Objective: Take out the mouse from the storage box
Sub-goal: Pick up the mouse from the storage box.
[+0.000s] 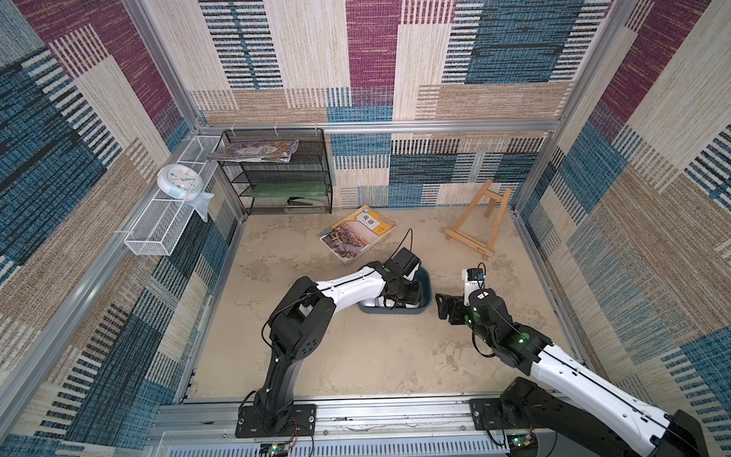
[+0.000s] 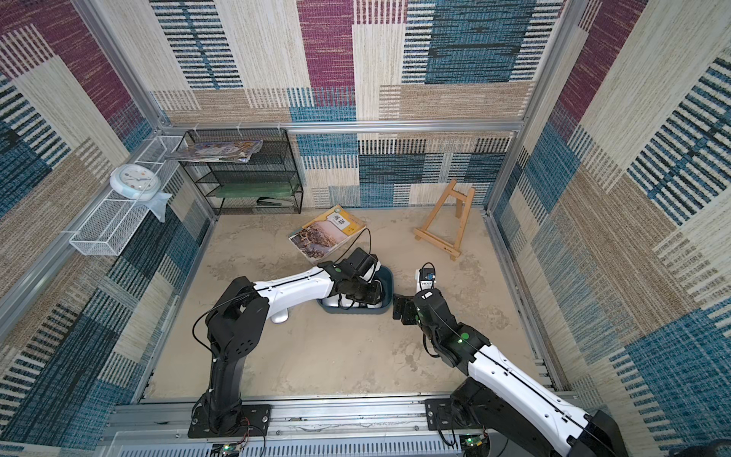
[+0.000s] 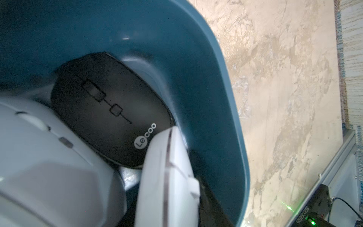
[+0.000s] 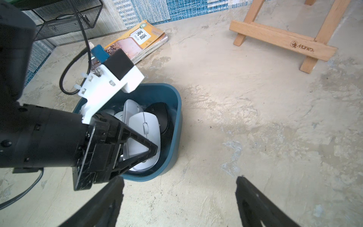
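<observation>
Storage box (image 4: 177, 127) holds white mouse (image 4: 145, 125) | left fingers (image 4: 153, 149) clamped on it | right fingers (image 4: 253, 198) wide, empty

Both top views looked steeply down from high at the front over the whole worktop (image 1: 356, 356). The left wrist camera sat very close inside the storage box (image 3: 196, 88). The right wrist camera faced that box from nearby, low over the worktop.

Lab test cell — aluminium frame (image 1: 395, 127), carpet-clad walls (image 1: 372, 51).
</observation>
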{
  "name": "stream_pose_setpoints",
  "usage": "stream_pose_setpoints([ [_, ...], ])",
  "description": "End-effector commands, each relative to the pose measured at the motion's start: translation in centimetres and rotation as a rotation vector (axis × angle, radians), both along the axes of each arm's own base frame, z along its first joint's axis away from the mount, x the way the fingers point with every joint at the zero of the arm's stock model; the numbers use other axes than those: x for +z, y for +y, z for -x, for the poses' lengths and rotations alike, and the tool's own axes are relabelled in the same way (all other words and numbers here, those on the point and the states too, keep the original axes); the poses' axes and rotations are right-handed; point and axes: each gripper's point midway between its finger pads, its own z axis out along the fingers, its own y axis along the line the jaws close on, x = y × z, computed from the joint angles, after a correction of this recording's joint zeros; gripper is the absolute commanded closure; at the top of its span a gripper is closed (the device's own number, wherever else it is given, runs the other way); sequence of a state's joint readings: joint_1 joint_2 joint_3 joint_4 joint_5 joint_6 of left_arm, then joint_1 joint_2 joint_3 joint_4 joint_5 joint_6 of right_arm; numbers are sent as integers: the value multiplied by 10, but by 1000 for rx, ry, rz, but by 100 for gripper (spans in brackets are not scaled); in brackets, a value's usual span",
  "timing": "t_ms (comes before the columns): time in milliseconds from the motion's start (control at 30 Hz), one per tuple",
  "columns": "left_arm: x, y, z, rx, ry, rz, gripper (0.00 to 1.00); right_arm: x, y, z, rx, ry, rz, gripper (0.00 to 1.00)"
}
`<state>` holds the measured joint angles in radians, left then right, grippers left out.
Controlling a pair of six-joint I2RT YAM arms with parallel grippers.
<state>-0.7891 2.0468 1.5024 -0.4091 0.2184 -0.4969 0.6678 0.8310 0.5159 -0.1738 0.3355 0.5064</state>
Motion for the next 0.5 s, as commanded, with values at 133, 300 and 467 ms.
stream_pose_setpoints([
  [133, 6, 10, 1, 8, -12, -20, 71, 6, 4, -5, -3, -20, -20, 8],
  [300, 18, 10, 0, 15, -33, 21, 75, 6, 5, -6, -3, -18, -20, 8],
  [467, 28, 14, -2, 50, -23, 93, 76, 7, 6, -6, 0, -14, -22, 8],
])
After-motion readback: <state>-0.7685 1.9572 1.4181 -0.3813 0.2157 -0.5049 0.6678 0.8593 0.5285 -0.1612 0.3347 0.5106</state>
